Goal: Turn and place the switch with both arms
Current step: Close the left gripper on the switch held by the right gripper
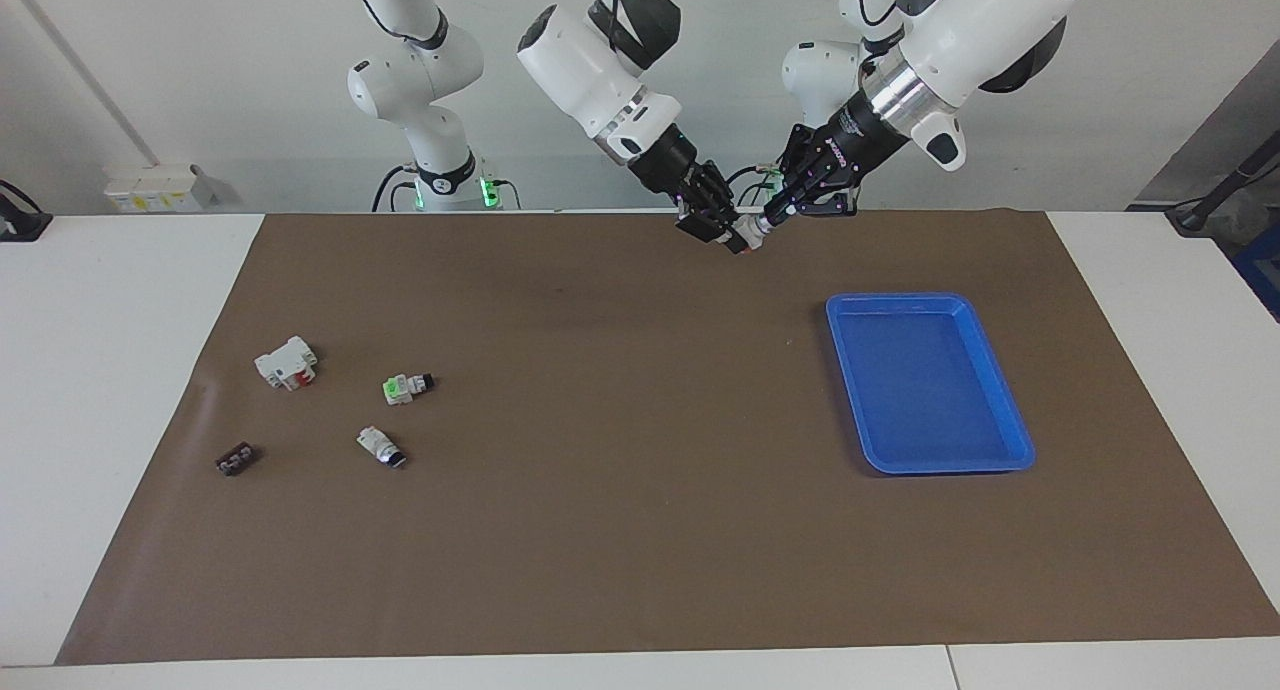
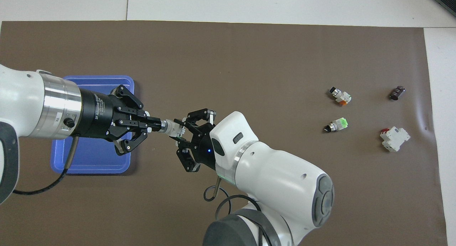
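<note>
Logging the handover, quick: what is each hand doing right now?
Left hand: shut on one end of the switch, held in the air.
Right hand: shut on its other end.

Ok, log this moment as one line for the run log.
phase: turning switch in air | left gripper: shut on switch knob | right gripper: shut on switch | tray: no switch yet

Blue tray (image 1: 1010,390), brown mat (image 1: 600,530), white switch (image 2: 173,128) w/ silver collar, black hands

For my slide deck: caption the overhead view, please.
Left gripper and right gripper both grip one white switch in mid-air beside the blue tray.
</note>
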Motion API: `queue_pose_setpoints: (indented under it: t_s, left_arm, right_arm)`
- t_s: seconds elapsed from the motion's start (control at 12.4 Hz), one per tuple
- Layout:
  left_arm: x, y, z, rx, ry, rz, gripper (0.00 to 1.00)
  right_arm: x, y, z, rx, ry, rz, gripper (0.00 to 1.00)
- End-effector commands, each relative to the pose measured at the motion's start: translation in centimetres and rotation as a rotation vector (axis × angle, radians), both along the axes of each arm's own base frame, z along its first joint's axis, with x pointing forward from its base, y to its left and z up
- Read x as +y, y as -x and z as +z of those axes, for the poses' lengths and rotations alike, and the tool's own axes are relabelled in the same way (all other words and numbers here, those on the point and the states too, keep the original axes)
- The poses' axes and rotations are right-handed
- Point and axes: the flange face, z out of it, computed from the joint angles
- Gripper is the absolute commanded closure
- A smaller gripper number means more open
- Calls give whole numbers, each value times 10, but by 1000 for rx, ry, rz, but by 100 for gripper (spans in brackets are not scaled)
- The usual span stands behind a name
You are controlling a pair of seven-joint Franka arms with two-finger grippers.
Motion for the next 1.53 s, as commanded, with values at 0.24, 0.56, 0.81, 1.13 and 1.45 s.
queue_pose_setpoints:
  t_s: [0.24,0.56,0.81,1.13,1.45]
  left_arm:
    - [-7,17,-2,-170,14,-339,100]
    - [-12,18,0,-372,37,-658,100]
    - [-15,21,0,-512,56,-898,100]
    - [-17,23,-4,-662,77,-1163,100]
    - [-15,33,-5,-767,111,-1483,100]
  right_arm:
    - [0,0,5,-11,-7,-25,100]
    - [-1,-1,5,-11,-7,-27,100]
    - [-2,-1,7,-15,-8,-30,100]
    - [-2,-2,8,-31,-13,-41,100]
    - [-4,-3,9,-33,-13,-44,100]
